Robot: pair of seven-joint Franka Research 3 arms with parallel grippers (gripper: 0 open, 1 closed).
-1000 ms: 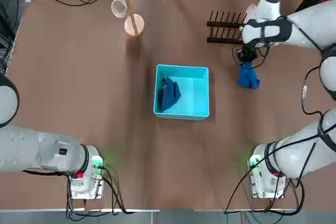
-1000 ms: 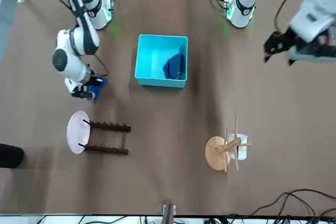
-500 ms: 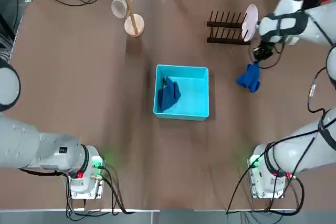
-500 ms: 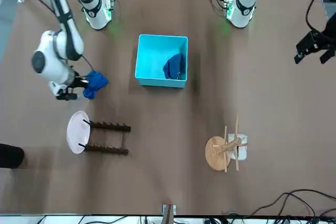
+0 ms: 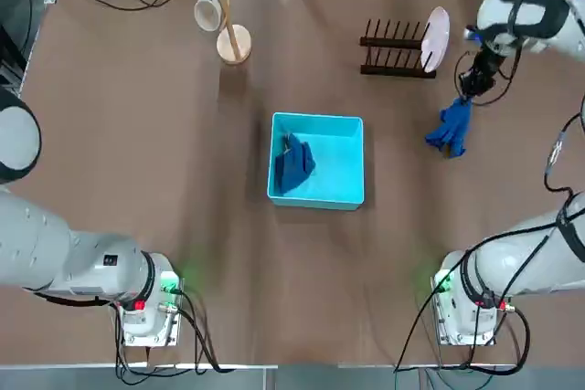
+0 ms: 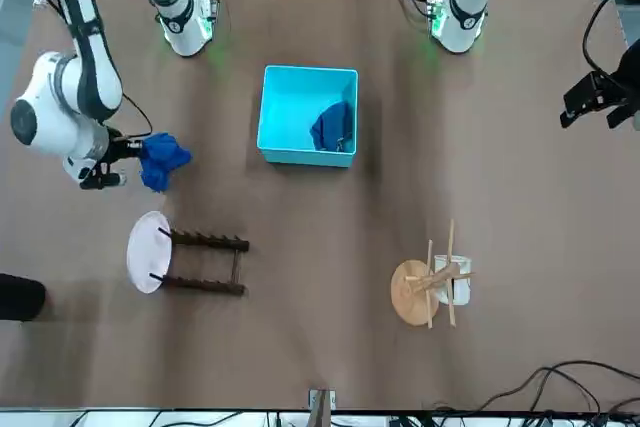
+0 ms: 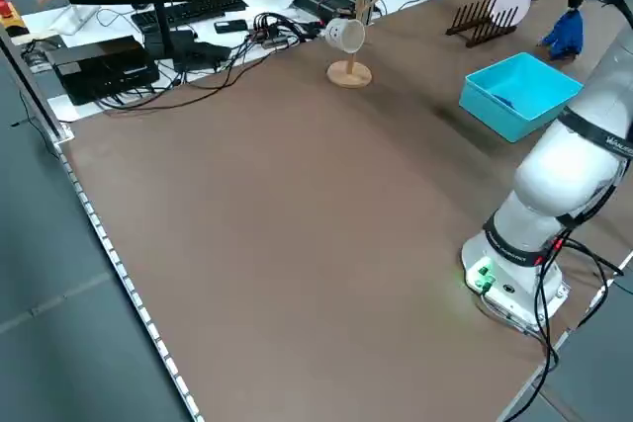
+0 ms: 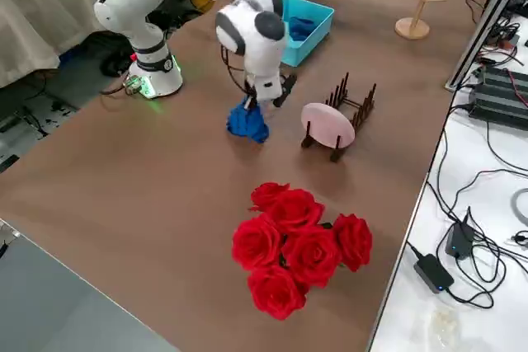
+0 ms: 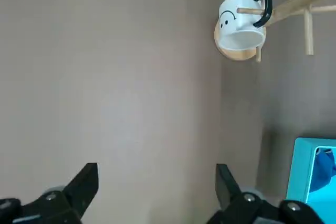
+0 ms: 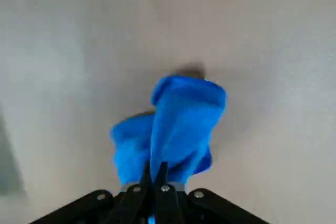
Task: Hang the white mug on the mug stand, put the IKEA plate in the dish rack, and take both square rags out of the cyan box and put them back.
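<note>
A square cyan box [image 5: 317, 160] sits mid-table with 1 dark blue rag [image 5: 294, 165] inside. At its 3 o'clock, well apart, the right gripper [image 5: 468, 90] is clenched on the second rag [image 5: 452, 128], which hangs limp, long axis vertical, loose end down. The step looks like taking rags out; next it likely must set this one down. The left gripper [image 9: 156, 192] hovers with jaws spread, holding nothing. Plate [image 5: 436, 39] stands in the dish rack [image 5: 393, 47]; mug [image 5: 207, 10] hangs on its stand [image 5: 231, 36].

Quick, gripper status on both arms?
Left gripper: open, empty.
Right gripper: closed on a blue rag, outside the cyan box.
</note>
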